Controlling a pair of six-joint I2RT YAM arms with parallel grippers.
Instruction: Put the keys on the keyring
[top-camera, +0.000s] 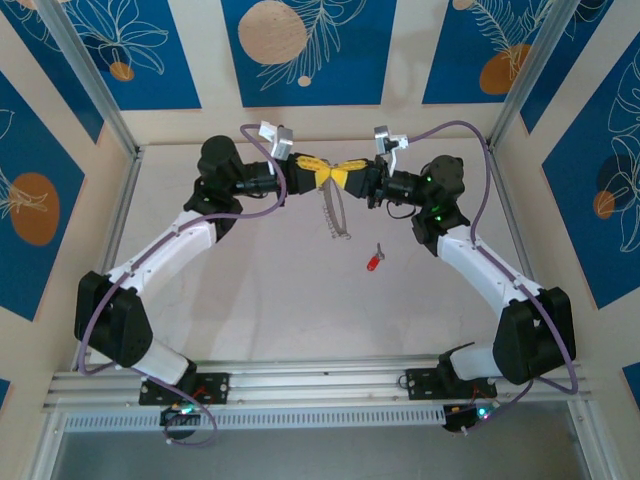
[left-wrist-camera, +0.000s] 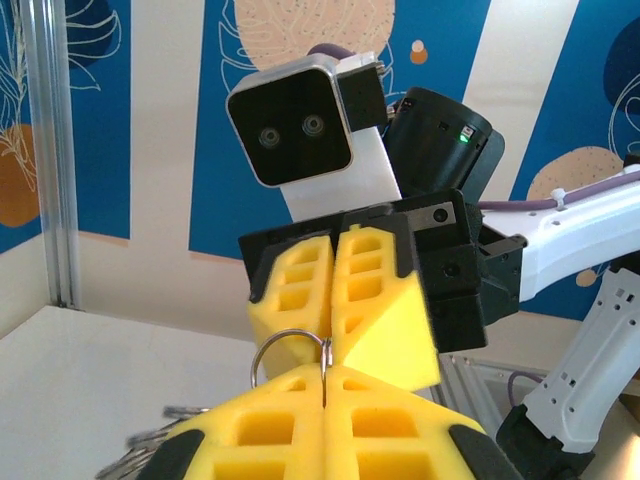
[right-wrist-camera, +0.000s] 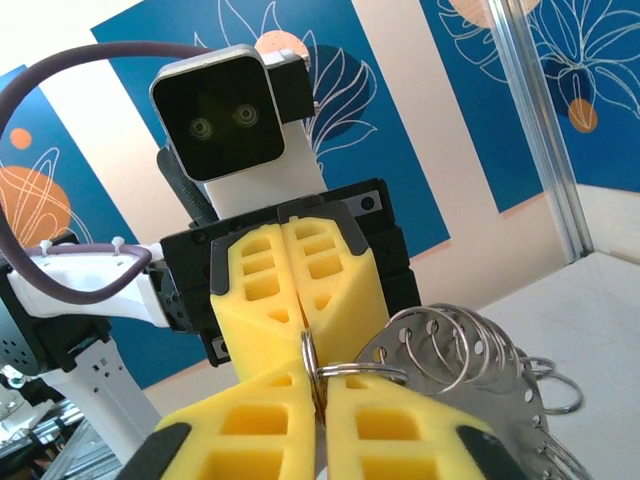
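Left gripper (top-camera: 327, 173) and right gripper (top-camera: 346, 175) are both clamped tight, tip to tip, on the keyring (top-camera: 337, 215). From above, I see its chain dangling under them. My right wrist camera adds a holed metal disc (right-wrist-camera: 455, 375) beside my fingers. The red key (top-camera: 375, 262) lies on the table (top-camera: 250, 290), nearer my right gripper.

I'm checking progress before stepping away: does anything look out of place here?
The key lies alone on the table, apart from the keyring, which hangs pinched between the shut left gripper and right gripper. With both occupied, neither is free for the key. Nothing looks damaged.
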